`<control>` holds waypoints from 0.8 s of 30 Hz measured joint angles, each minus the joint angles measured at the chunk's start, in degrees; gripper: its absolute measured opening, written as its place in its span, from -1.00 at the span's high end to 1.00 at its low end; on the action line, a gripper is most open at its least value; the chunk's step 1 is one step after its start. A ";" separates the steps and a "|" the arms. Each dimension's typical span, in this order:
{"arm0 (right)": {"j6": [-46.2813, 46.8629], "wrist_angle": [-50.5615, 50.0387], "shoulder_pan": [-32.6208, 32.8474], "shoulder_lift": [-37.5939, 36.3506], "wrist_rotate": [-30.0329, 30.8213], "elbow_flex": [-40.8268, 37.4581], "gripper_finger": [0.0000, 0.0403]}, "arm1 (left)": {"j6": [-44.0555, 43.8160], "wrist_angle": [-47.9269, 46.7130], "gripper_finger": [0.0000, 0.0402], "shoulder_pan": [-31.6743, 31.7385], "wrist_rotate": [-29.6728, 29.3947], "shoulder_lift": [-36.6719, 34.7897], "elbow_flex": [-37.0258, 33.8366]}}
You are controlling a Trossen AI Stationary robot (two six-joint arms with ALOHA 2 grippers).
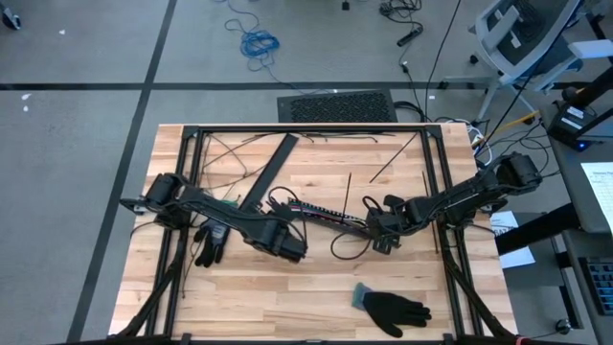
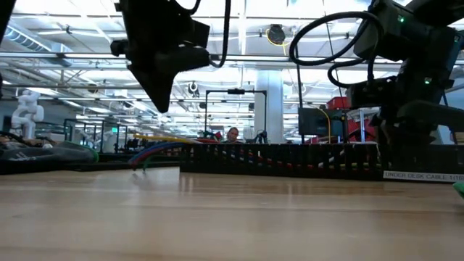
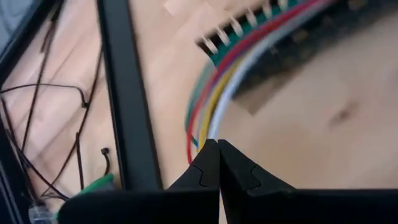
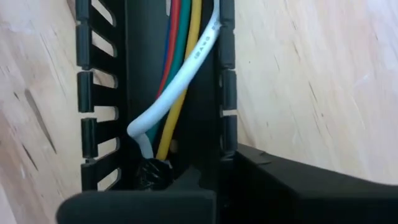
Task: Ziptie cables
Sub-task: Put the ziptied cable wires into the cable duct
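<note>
Our right claw [image 1: 380,233] is closed at the strip's [image 4: 149,93] end, over the cables [image 4: 183,68]; our left claw [image 3: 217,163] is shut, empty, above their other end.

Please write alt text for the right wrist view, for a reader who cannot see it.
Coloured cables, white, yellow, green and red, run inside a black slotted channel on the wooden table. The shut right end effector sits at their lower end.

Robotics lab: wood bench [image 1: 287,297], office chair [image 1: 522,34], humanoid robot [image 2: 27,109] in bkgd.
</note>
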 joint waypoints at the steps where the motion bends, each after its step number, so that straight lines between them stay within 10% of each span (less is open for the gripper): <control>1: 0.02 -0.02 0.00 0.00 0.00 0.00 0.99 | 0.98 0.07 1.00 0.00 1.01 -0.36 0.00; 9: -0.83 0.40 0.01 0.00 -0.08 -0.09 1.00 | -2.55 7.36 1.00 -1.90 1.41 -1.62 0.02; 17: -11.37 0.27 1.59 0.03 -1.21 -0.08 1.00 | 24.80 17.92 0.91 -2.37 7.94 -0.96 -1.54; 24: -16.50 -2.86 2.27 -0.09 -3.13 0.07 1.00 | 21.47 17.76 0.86 -2.06 14.99 -1.27 -1.42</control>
